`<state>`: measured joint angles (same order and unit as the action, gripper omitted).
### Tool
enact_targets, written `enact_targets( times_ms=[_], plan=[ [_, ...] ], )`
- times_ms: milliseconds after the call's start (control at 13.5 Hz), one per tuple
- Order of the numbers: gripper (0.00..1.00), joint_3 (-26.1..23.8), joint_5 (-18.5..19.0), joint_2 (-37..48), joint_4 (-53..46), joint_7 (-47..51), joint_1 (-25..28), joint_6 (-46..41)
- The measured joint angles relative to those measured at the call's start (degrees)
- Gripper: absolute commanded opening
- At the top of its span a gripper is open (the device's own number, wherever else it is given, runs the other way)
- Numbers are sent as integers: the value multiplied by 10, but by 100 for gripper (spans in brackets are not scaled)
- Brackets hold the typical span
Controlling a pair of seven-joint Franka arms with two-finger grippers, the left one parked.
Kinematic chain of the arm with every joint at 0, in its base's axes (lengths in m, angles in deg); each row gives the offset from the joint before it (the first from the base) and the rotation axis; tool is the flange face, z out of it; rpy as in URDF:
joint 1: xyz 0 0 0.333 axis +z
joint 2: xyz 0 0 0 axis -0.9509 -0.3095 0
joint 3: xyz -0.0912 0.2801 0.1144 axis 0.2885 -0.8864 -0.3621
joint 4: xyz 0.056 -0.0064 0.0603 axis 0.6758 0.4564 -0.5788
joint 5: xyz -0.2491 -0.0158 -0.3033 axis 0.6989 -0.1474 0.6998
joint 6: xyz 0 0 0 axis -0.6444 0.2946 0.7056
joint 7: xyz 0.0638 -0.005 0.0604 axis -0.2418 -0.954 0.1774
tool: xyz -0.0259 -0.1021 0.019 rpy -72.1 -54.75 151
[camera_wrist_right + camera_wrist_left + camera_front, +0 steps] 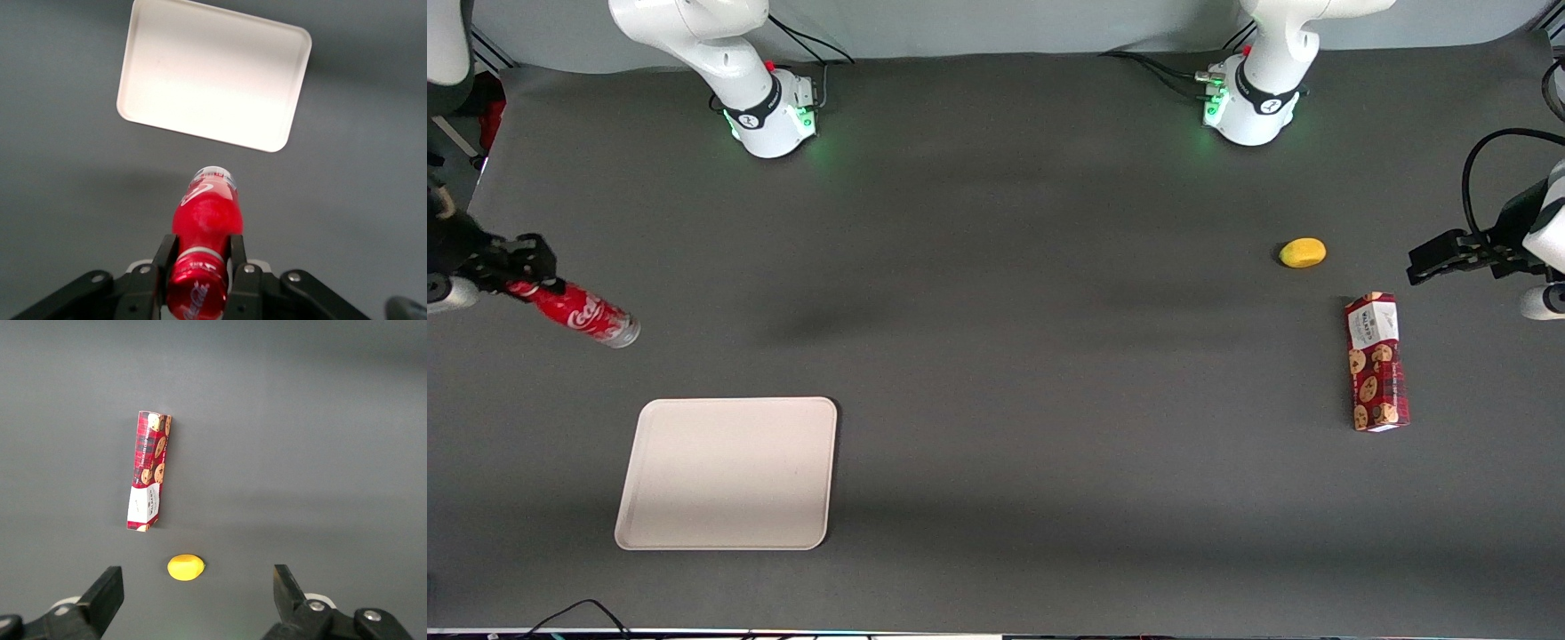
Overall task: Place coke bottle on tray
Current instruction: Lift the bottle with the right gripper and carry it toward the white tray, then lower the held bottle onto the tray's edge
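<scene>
While clamped at its neck by the gripper (199, 268), coke bottle (580, 313) aloft, apart from tray (727, 473) rim.

White "Coca-Cola" script runs along the coke bottle (587, 316).

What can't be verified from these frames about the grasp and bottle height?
- Coke bottle height above the table: front view looks from above, so clearance is unreadable.
- Its cap end: front view, covered by the gripper.
- Arm above the gripper: cut off by the wrist view's edge.
- Tray rim height: too low to judge.
</scene>
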<state>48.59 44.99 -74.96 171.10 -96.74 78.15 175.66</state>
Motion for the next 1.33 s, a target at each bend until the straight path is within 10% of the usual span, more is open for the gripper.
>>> enact_targets(
  times_ms=[519, 1333],
  plan=[
    [0, 43, -6, -191, -158, -142, -24, 32],
    [0, 44, -87, -361, -149, -193, -58, 229]
  ],
)
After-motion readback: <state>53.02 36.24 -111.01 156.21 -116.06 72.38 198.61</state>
